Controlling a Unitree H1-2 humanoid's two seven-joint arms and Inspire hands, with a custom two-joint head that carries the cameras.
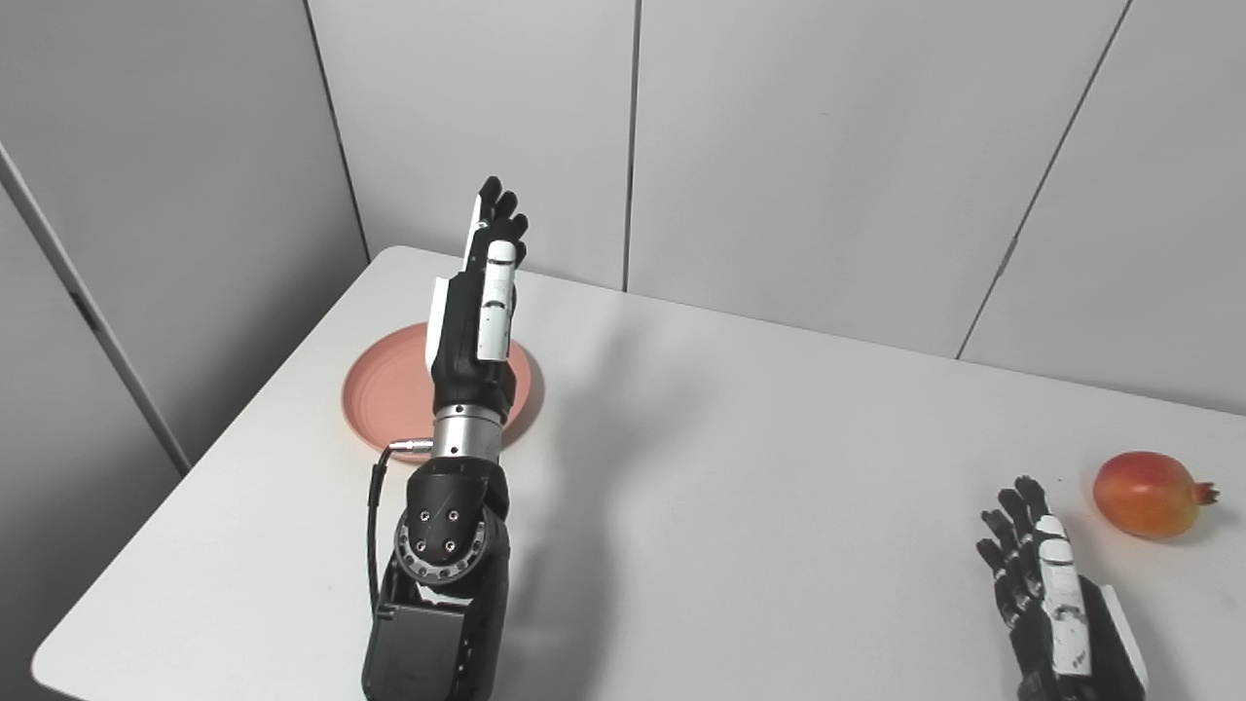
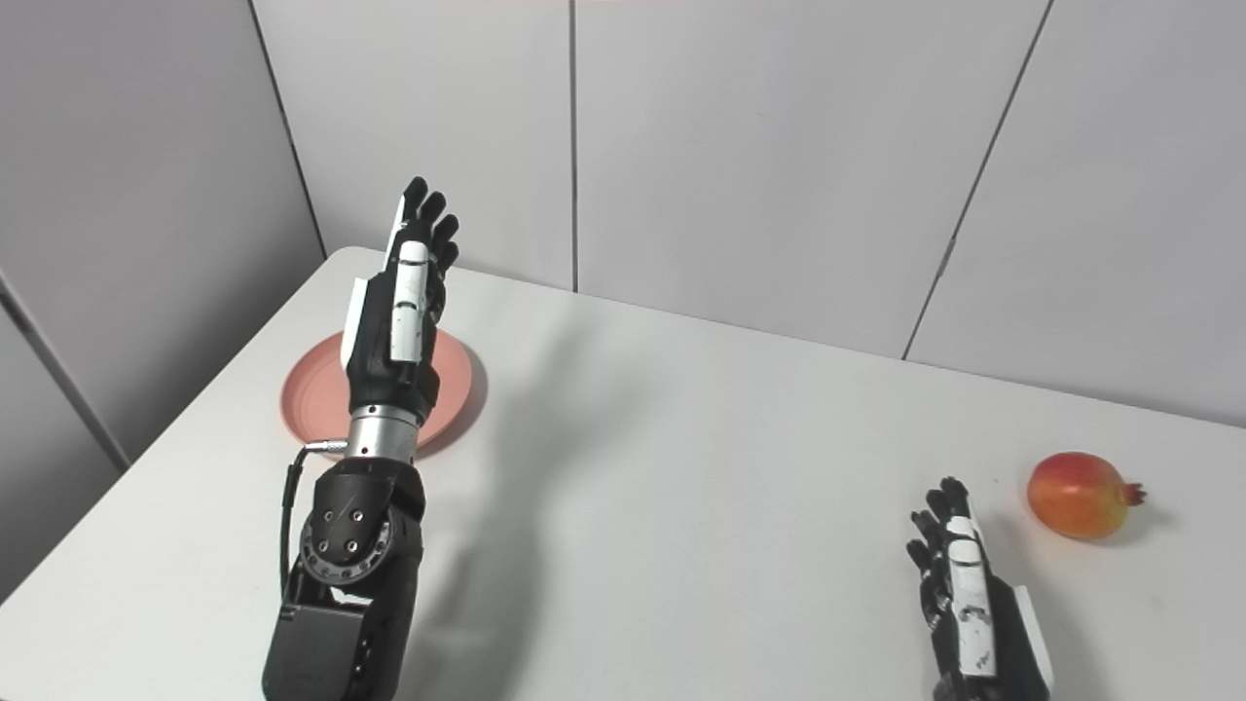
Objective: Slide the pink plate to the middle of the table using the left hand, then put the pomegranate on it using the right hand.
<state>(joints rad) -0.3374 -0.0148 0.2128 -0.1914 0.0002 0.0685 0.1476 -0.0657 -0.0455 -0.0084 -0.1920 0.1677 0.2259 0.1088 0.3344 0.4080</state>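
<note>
The pink plate (image 1: 384, 389) lies flat near the table's far left corner. My left hand (image 1: 484, 292) is raised above it, fingers stretched out and holding nothing; the forearm hides the plate's middle and right part. A red-orange pomegranate (image 1: 1149, 493) rests on the table at the right side. My right hand (image 1: 1046, 594) is low near the front right edge, open, fingers pointing to the far side and a little left, with the fruit off to the right of the fingertips.
The white table (image 1: 759, 467) has rounded corners; its left edge (image 1: 195, 467) drops off close to the plate. Grey wall panels (image 1: 827, 146) stand right behind the far edge.
</note>
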